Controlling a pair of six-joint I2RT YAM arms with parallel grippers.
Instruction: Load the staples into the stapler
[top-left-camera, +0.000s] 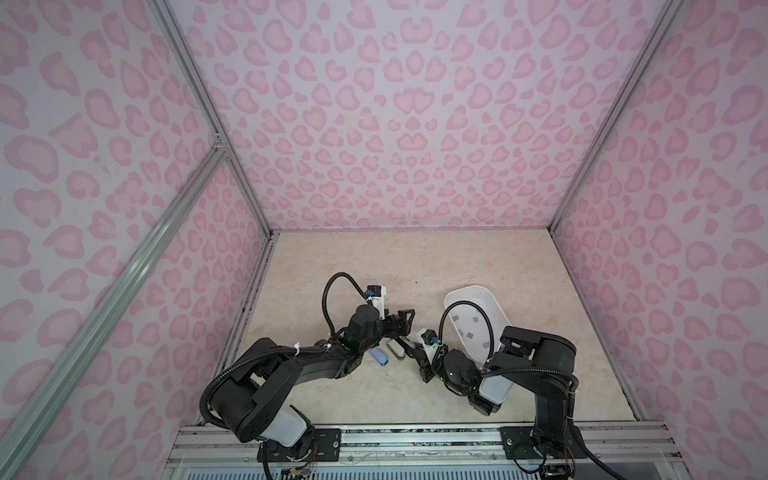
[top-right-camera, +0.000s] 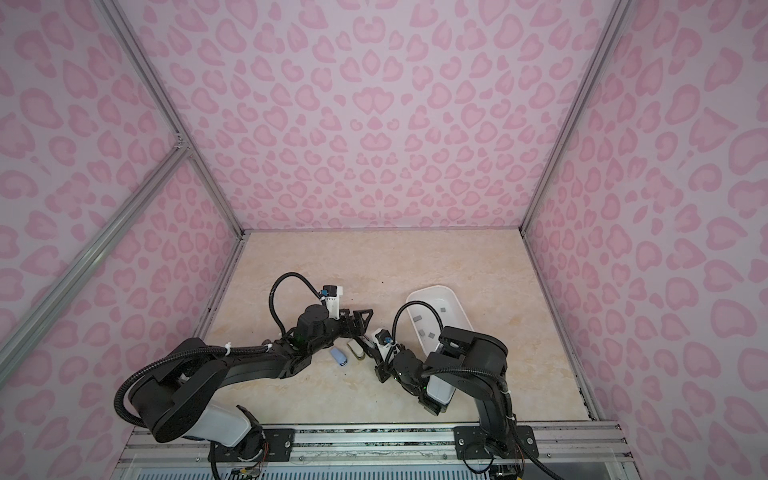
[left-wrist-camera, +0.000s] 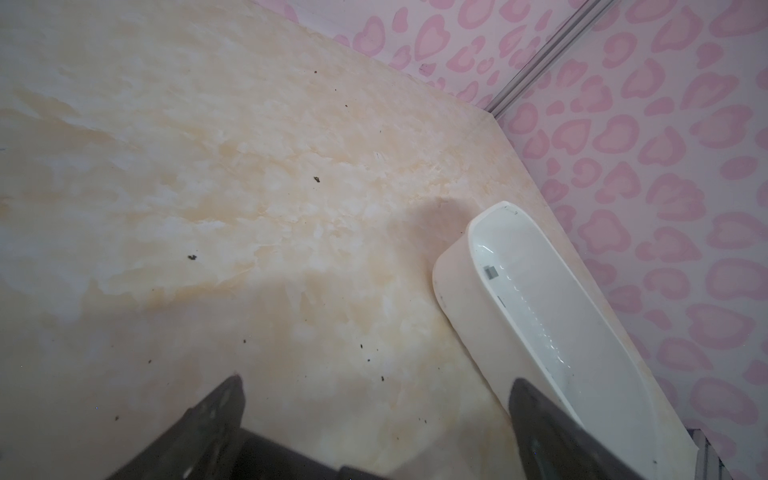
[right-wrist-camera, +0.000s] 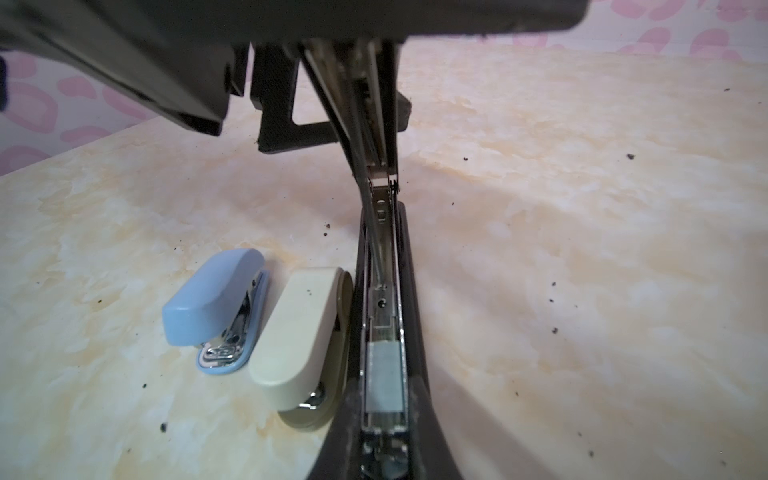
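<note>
Right now, the right gripper (right-wrist-camera: 384, 401) is nearly closed, its fingers (right-wrist-camera: 436, 432) clamping both sides of the black stapler (right-wrist-camera: 411, 266), which lies flat on the table (right-wrist-camera: 582, 249) with its top arm swung up. One block of staples (right-wrist-camera: 384, 374) sits in the open metal channel, between the right gripper's fingers.

The left gripper (left-wrist-camera: 376, 380) stands wide open with nothing between its fingers (left-wrist-camera: 224, 407); in both top views it hovers over the table just beyond the right gripper (top-left-camera: 406, 345). Whether it touches the stapler's raised arm cannot be told.

A blue stapler (right-wrist-camera: 216, 303) and a cream stapler (right-wrist-camera: 299, 332) lie side by side on the table. The cream one is right against the black stapler.

The white tray (top-left-camera: 459, 293) rests on the table on the right-arm side, partly hidden by that arm. It holds several loose grey staple blocks scattered on its floor (top-left-camera: 470, 335), apart from one another. The left wrist view shows one of these near the tray's (left-wrist-camera: 457, 291) end.
</note>
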